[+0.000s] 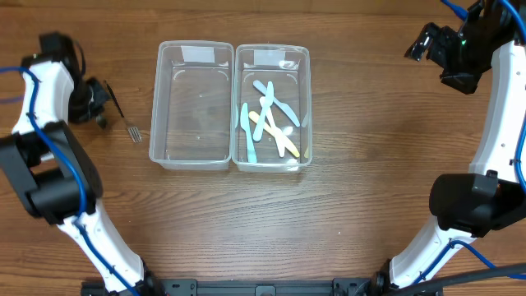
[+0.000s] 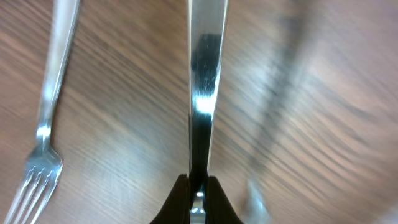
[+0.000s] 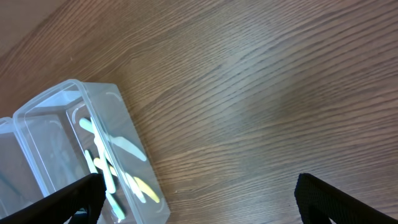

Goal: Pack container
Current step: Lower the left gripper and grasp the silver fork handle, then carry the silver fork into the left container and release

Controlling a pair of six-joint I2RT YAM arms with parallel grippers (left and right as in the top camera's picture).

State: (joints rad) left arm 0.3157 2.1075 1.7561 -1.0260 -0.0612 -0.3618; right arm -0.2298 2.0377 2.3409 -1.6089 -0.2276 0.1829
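Observation:
Two clear plastic containers stand side by side mid-table. The left container is empty. The right container holds several blue, yellow and white plastic utensils; it also shows in the right wrist view. My left gripper is at the far left, low over the table, shut on a shiny metal utensil handle; I cannot tell which utensil. A metal fork lies on the wood beside it, and also shows in the left wrist view. My right gripper is open and empty at the far right.
The wooden table stretches around the containers. Both arm bases stand at the front edge.

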